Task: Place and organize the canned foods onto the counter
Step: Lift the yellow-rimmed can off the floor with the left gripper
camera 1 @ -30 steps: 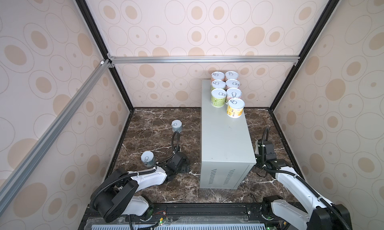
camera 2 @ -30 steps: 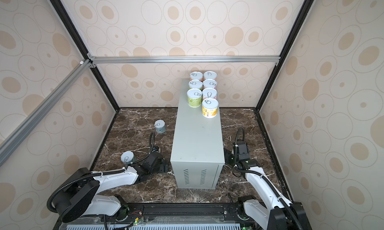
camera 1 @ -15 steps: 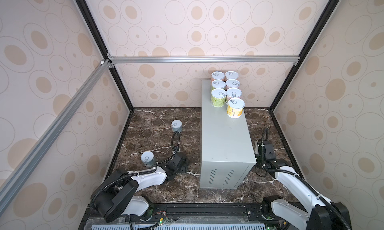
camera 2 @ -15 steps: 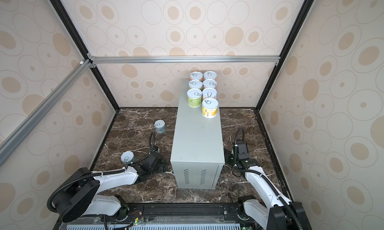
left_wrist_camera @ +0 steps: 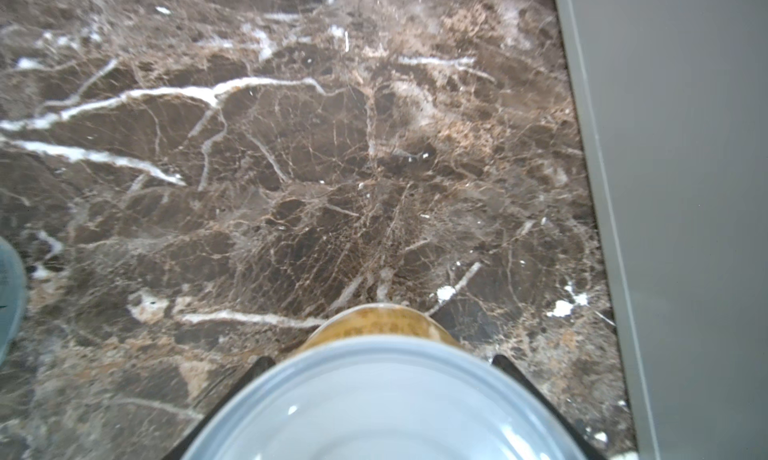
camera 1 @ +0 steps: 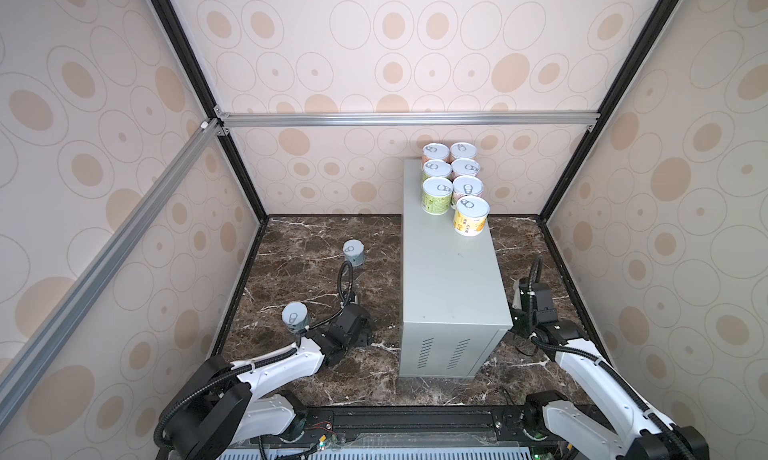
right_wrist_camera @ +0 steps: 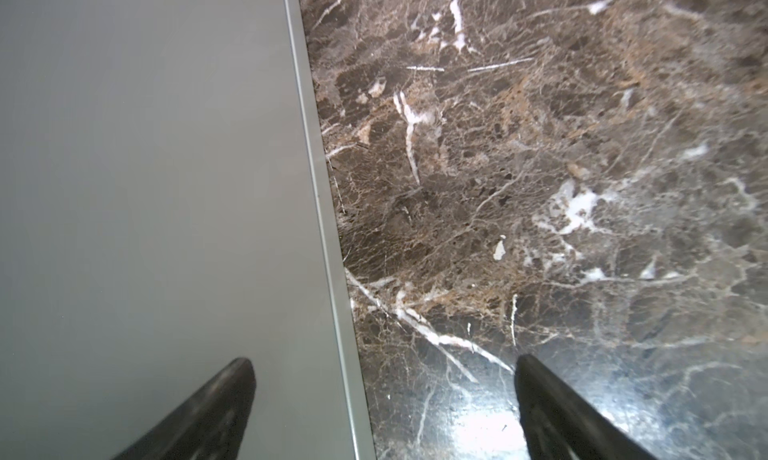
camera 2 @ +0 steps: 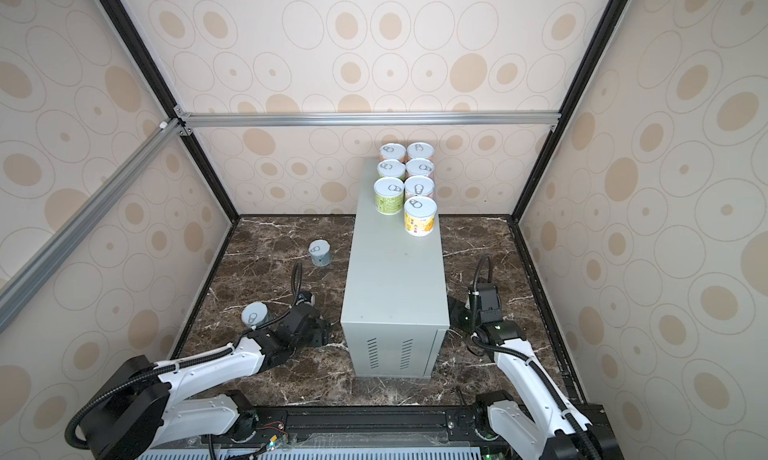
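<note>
Several canned foods (camera 1: 453, 179) (camera 2: 407, 179) stand in two rows at the far end of the counter (camera 1: 451, 283) (camera 2: 395, 279), the nearest one yellow. Two pale blue cans stand on the marble, one far (camera 1: 353, 253) (camera 2: 319, 253) and one near (camera 1: 295, 317) (camera 2: 254, 315). My left gripper (left_wrist_camera: 382, 359) (camera 1: 360, 329) is low on the marble left of the counter, shut on an orange-labelled can (left_wrist_camera: 382, 404); the wrist hides that can in both top views. My right gripper (right_wrist_camera: 384, 366) (camera 2: 459, 314) is open and empty beside the counter's right side.
The floor is dark brown marble (camera 1: 316, 245). The counter's side wall (left_wrist_camera: 685, 187) (right_wrist_camera: 145, 187) stands close to both grippers. The near pale blue can (left_wrist_camera: 8, 295) shows at the edge of the left wrist view. Patterned walls enclose the cell.
My left gripper's jaws have closed in on the orange-labelled can. The left arm has visibly shifted, and the right gripper has stayed open.
</note>
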Motion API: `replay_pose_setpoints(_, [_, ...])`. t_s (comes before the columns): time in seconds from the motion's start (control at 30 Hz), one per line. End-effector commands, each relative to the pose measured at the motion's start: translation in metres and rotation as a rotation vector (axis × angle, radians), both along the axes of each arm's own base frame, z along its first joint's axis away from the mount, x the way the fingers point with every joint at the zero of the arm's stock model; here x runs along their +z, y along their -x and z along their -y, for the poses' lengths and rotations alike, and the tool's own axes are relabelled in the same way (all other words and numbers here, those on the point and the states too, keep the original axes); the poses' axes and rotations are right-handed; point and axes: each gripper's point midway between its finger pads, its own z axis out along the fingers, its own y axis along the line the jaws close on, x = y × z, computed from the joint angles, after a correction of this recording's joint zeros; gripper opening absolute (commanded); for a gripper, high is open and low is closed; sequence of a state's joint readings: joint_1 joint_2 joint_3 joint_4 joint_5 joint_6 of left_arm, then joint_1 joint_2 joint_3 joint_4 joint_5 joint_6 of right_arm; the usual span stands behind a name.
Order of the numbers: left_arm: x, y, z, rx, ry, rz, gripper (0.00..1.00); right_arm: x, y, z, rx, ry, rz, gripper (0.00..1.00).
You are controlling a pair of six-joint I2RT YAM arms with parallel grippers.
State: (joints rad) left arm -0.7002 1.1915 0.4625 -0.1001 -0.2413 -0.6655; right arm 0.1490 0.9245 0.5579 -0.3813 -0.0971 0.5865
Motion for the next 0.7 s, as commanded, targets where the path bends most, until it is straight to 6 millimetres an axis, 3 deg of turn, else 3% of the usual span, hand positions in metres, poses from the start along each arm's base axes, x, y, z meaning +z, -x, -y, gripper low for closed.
replay_pose_setpoints(0.0, [0.033, -0.012, 0.004, 0.011, 0.034, 0.070, 0.72, 0.012, 0.002, 0.004, -0.014, 0.007, 0.014, 1.00])
replay_pose_setpoints(0.33, [0.070, -0.004, -0.005, 0.004, 0.069, 0.139, 0.72, 0.033, 0.009, 0.002, 0.000, -0.011, 0.068, 1.00])
replay_pose_setpoints(0.67, [0.085, 0.007, -0.013, 0.002, 0.106, 0.177, 0.73, 0.051, 0.016, -0.003, 0.040, -0.027, 0.119, 0.99])
